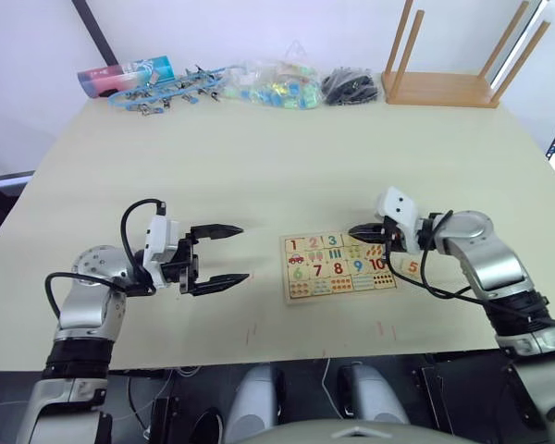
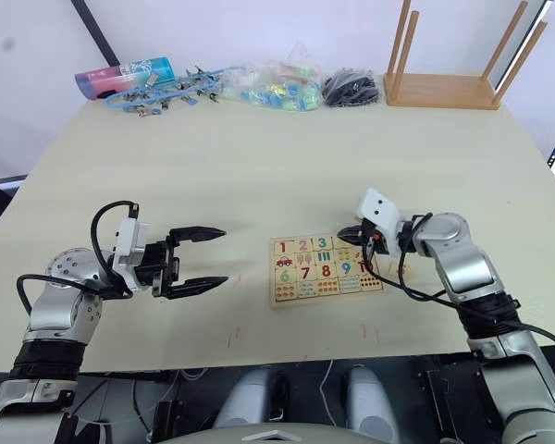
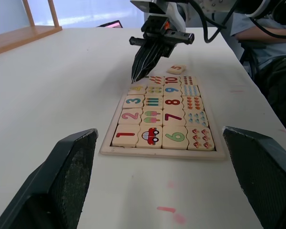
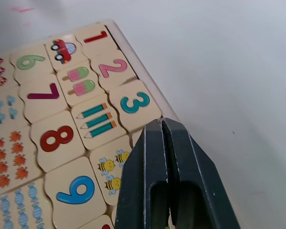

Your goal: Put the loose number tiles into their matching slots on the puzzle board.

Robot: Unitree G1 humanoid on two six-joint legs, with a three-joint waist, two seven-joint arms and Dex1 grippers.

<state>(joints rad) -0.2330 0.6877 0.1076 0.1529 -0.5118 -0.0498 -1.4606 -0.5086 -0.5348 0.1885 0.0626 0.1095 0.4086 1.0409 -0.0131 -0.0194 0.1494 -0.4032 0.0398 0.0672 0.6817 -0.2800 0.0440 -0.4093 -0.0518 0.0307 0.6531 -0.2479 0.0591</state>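
Note:
The puzzle board [image 1: 338, 266] lies flat on the table, just right of the middle. Tiles 1 [image 3: 125, 135], 2 [image 3: 130, 116] and 3 [image 3: 133, 101] sit in the board's upper row, and the yellow 4 tile [image 3: 137, 88] lies beside the 3. My right gripper [image 1: 353, 233] is shut, with its tip right over the 4 tile; I cannot tell whether it touches. The loose 5 tile [image 1: 412, 267] lies on the table just past the board's right end. My left gripper [image 1: 224, 252] hangs open and empty, left of the board.
An upturned wooden stool [image 1: 444, 88] stands at the back right. A pink and blue can [image 1: 125, 74], blue clips [image 1: 171, 91], a bag of coloured pieces [image 1: 277, 88] and a black bundle [image 1: 351, 86] line the back edge.

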